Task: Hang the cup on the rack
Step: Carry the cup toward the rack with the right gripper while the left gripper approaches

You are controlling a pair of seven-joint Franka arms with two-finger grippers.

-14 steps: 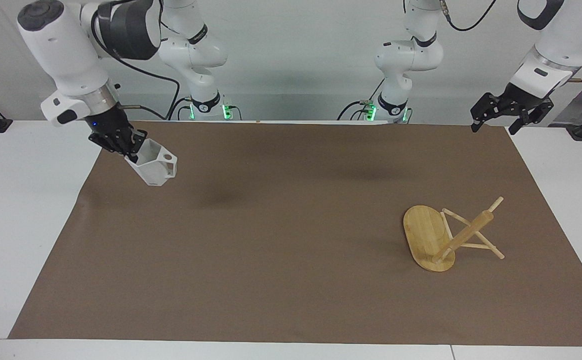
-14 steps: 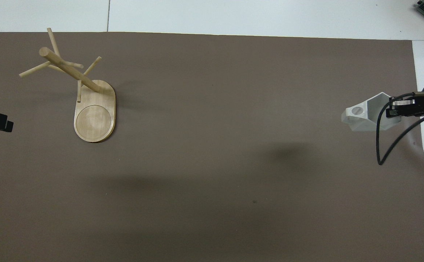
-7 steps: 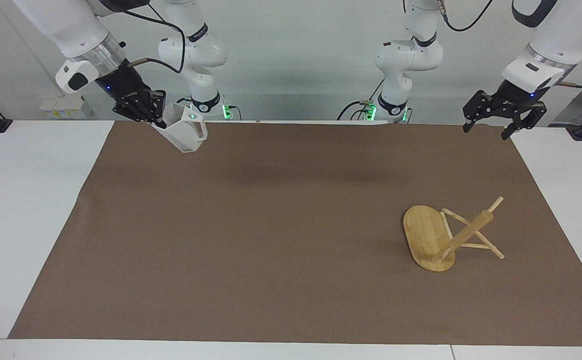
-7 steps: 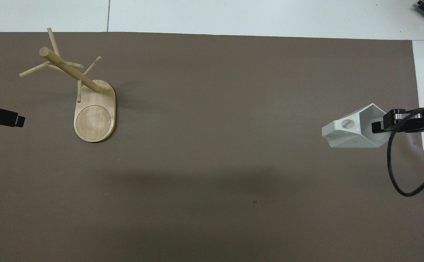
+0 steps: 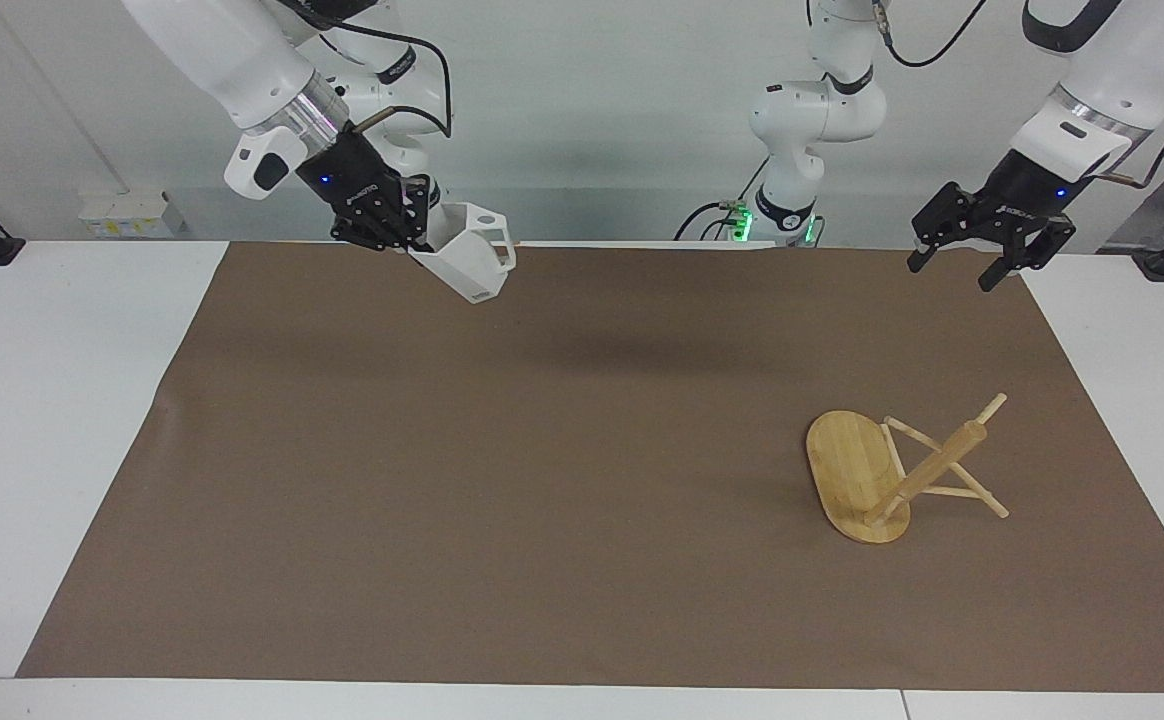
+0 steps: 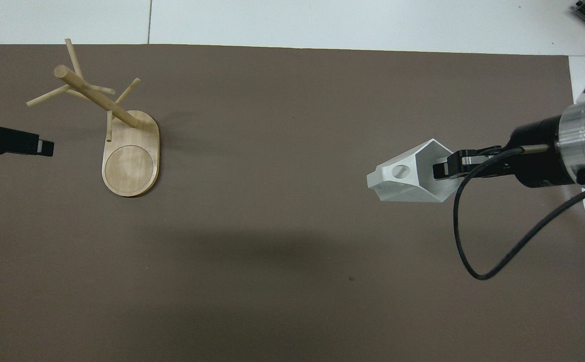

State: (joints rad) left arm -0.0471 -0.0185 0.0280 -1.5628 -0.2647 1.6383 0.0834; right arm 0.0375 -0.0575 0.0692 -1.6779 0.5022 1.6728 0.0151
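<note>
Pinching one rigid, probably light cup [image 5: 470, 258] by its rim wall, the right claw [image 5: 420, 238] carried it tilted above the desk [image 5: 62, 400], handle free for a peg. One rack [image 5: 892, 470] stood well apart, below the spread, waiting left claw [image 5: 957, 265].

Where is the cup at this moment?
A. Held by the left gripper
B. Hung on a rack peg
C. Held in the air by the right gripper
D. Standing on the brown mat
C: the right gripper is shut on the rim of the cup, up over the mat, far from the rack.
</note>
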